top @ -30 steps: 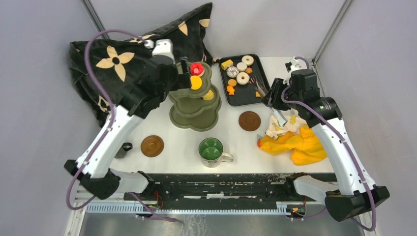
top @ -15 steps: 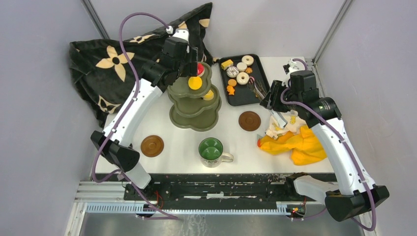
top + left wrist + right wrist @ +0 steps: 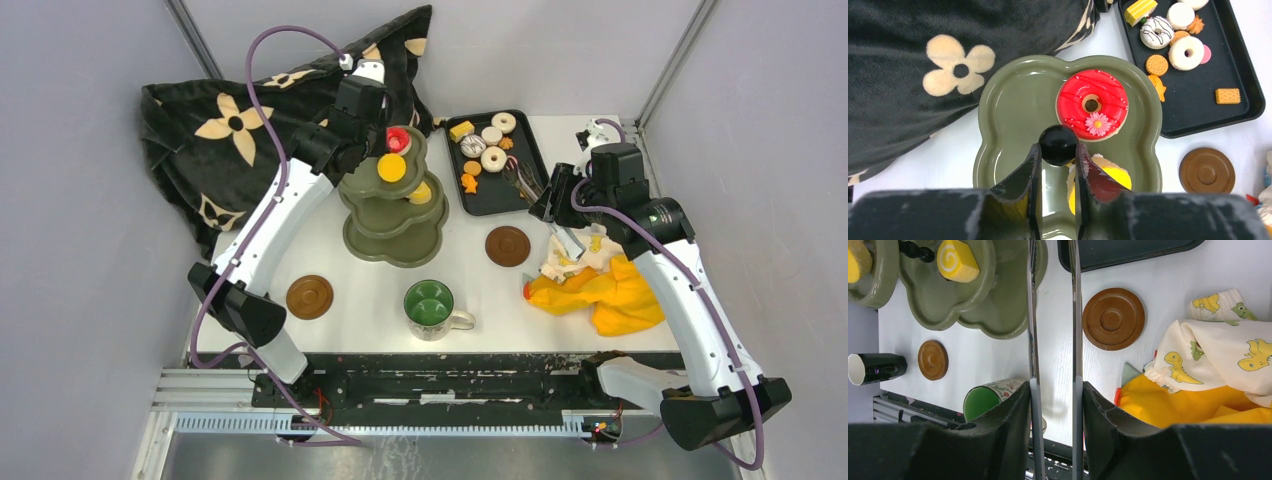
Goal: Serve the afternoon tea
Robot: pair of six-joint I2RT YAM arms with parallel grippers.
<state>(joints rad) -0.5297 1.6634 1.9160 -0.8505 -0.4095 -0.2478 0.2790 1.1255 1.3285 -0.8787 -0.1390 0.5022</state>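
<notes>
The olive-green three-tier stand (image 3: 395, 225) stands at centre left of the table. A red donut (image 3: 1092, 103) lies on its top tier, with a yellow pastry beside it and another on the tier below. My left gripper (image 3: 1058, 147) is over the stand, shut on the stand's black knob (image 3: 1058, 141). More pastries (image 3: 493, 158) lie on the black tray (image 3: 497, 200). The green-lined mug (image 3: 430, 305) stands near the front, between two brown saucers (image 3: 309, 296) (image 3: 507, 245). My right gripper (image 3: 1054, 385) is shut on the metal tongs (image 3: 1073, 315), which reach towards the tray's right edge.
A black flower-print cloth (image 3: 220, 130) is heaped at the back left, beside the stand. A yellow cloth (image 3: 600, 290) and a dinosaur-print cloth (image 3: 1228, 345) lie under the right arm. A small black cup (image 3: 255, 298) lies on its side at the left edge.
My left arm came down a little over the stand, and its fingers closed on the black knob. The right arm and tongs barely moved.
</notes>
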